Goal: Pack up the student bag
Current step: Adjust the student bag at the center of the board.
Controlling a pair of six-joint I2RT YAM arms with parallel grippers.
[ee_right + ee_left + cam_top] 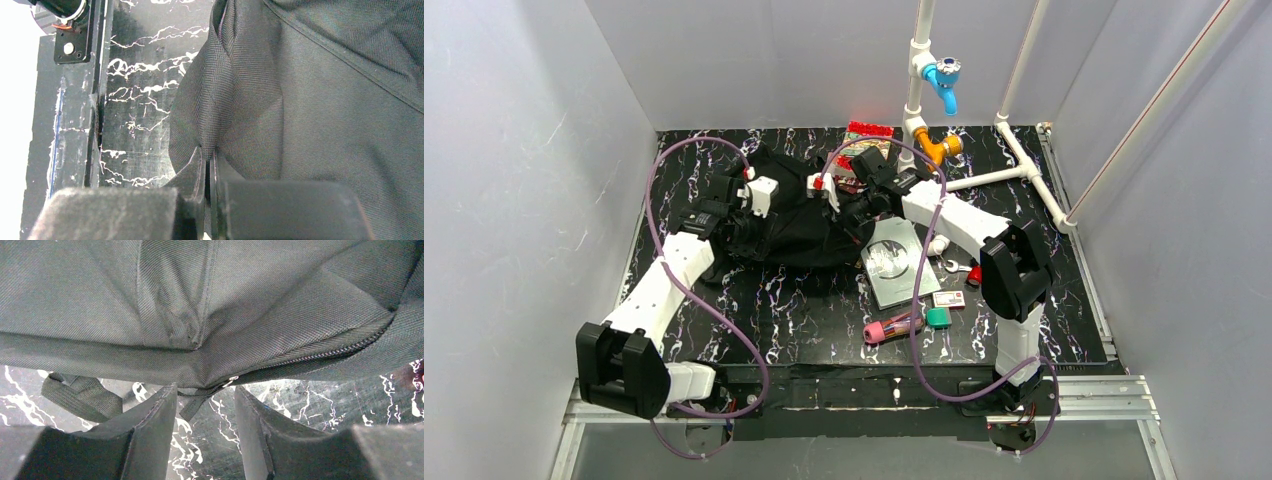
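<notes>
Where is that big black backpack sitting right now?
In the overhead view, the student bag lies toward the far middle of the table, just left of the silver-grey book.

Fingers [192,172] clamped on student bag [310,110] fold, marbled table [140,100] beside

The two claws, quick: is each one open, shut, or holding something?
Left gripper: open, jaws apart at the zipper edge of the large soft black fabric backpack.
Right gripper: shut on a fold of that backpack.
</notes>
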